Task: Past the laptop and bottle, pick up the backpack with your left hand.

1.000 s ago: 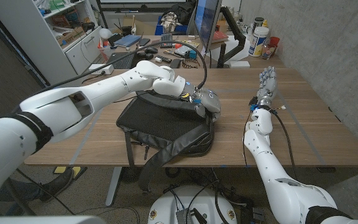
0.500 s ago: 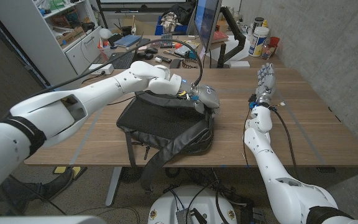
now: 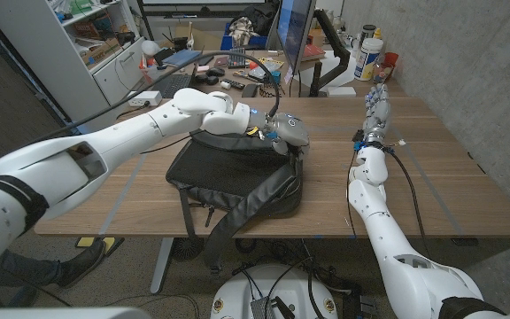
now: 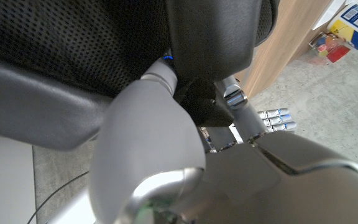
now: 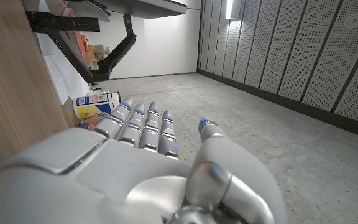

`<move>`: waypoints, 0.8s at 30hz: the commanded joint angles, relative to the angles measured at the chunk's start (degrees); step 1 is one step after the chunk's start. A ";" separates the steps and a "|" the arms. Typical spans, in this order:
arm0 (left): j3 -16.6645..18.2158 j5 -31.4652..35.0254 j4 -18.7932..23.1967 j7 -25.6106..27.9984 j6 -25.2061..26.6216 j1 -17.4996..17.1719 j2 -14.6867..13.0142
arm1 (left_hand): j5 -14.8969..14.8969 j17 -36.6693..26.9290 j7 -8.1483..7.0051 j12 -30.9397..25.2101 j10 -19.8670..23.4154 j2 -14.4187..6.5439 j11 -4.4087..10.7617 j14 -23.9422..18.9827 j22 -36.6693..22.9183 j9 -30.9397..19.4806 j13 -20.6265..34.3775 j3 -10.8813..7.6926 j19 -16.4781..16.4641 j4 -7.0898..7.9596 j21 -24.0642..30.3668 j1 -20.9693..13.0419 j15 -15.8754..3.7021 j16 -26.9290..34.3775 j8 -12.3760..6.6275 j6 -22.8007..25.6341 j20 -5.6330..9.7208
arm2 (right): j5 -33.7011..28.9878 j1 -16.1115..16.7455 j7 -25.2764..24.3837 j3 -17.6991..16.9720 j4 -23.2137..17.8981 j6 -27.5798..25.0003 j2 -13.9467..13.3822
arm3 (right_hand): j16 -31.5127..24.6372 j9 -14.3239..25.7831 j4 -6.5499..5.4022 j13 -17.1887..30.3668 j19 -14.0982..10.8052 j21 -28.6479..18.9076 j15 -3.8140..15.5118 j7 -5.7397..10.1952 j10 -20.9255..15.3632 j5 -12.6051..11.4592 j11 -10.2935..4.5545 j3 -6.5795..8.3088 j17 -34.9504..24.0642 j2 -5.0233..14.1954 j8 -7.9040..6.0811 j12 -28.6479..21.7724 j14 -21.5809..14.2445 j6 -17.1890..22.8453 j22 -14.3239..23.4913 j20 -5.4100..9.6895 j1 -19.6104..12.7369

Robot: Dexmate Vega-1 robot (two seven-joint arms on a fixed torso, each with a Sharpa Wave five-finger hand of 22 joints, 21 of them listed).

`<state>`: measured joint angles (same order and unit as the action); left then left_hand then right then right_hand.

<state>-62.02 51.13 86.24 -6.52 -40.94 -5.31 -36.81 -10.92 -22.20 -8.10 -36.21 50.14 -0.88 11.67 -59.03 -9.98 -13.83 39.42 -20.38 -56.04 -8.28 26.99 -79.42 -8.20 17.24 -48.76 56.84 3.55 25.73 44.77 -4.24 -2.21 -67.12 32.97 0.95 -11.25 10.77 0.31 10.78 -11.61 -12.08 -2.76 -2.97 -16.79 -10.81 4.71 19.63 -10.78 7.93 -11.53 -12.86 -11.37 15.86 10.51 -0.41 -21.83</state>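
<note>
The black backpack point(image 3: 228, 177) lies on the wooden table point(image 3: 467, 186), near its front edge, with a strap hanging over that edge. My left hand point(image 3: 288, 133) is at the pack's far right corner, fingers curled around its top strap, and that corner is pulled up a little. In the left wrist view a black strap point(image 4: 210, 31) runs through my left hand point(image 4: 154, 137), with the backpack's mesh point(image 4: 61, 43) close by. My right hand point(image 3: 377, 106) is held level above the table's right side, fingers straight and together, holding nothing; the right wrist view shows the same pose point(image 5: 142, 162).
Behind the table a cluttered desk holds a dark laptop point(image 3: 171, 86), a monitor point(image 3: 292, 31) and a white bottle point(image 3: 368, 58). A cable point(image 3: 410, 199) runs along the table beside my right arm. White shelves point(image 3: 78, 44) stand at the back left.
My left hand has risen a little, taking the backpack's top strap and corner with it. My right hand has shifted only slightly.
</note>
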 commanded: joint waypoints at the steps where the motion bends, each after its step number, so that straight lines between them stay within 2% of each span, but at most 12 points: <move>1: 2.73 -3.50 4.75 -0.47 5.06 -2.62 -3.17 | -0.30 -0.87 2.48 0.32 0.80 -1.17 -0.06 -2.10 -0.27 -1.75 0.38 -0.25 -0.59 0.50 0.44 -0.79 -5.18 0.49 -0.41 2.61 0.32 | -2.54 0.15 -1.72 1.23 -2.23 -1.53 -0.37 | 0.05 0.36 0.06 0.17 -0.23 0.10 0.19 0.06 -0.35 -0.32 0.06 0.38 -0.27 -0.09 0.01 -0.15 -0.56 0.68 0.28 -0.11 -0.48; 13: 5.52 -5.73 8.49 -0.36 8.32 -4.58 -5.55 | -0.49 -1.67 2.25 0.65 1.09 -1.17 -0.09 -3.11 -0.35 -2.15 0.80 -0.26 -0.78 0.51 0.57 -0.76 -5.16 0.82 -0.80 2.54 0.86 | -3.10 -0.04 -1.47 2.15 -2.86 -2.61 -0.48 | 0.05 0.36 0.09 0.17 -0.25 0.10 0.16 -0.01 -0.49 -0.32 0.11 0.42 -0.27 -0.10 0.00 -0.18 -0.66 0.74 0.28 -0.11 -0.48; 24: 7.68 -6.68 10.86 0.53 11.01 -5.99 -6.32 | -0.76 -1.61 2.31 0.96 1.31 -1.16 -0.12 -3.91 -0.35 -2.49 1.18 -0.68 -0.86 0.71 0.65 -0.32 -5.07 0.36 -1.15 2.45 1.18 | -3.11 0.55 -1.38 2.22 -3.75 -3.11 -0.75 | 0.05 0.37 0.12 0.18 -0.24 0.11 0.11 -0.05 -0.55 -0.32 0.15 0.45 -0.27 -0.13 0.01 -0.18 -0.74 0.77 0.28 -0.11 -0.48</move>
<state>-56.54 45.59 94.49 -6.75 -32.57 -9.79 -42.02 -11.08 -23.17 -7.97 -35.37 50.82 -0.88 11.57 -60.01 -10.30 -15.09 40.39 -20.38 -56.79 -8.28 27.16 -79.42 -7.81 17.61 -49.64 57.15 4.31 22.85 44.83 -5.62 -0.22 -69.87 30.59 0.45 -11.25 11.07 0.31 10.78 -11.61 -12.08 -2.55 -2.97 -16.78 -10.81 4.71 19.63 -10.78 7.93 -11.53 -12.86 -11.58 15.86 10.51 -0.41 -21.83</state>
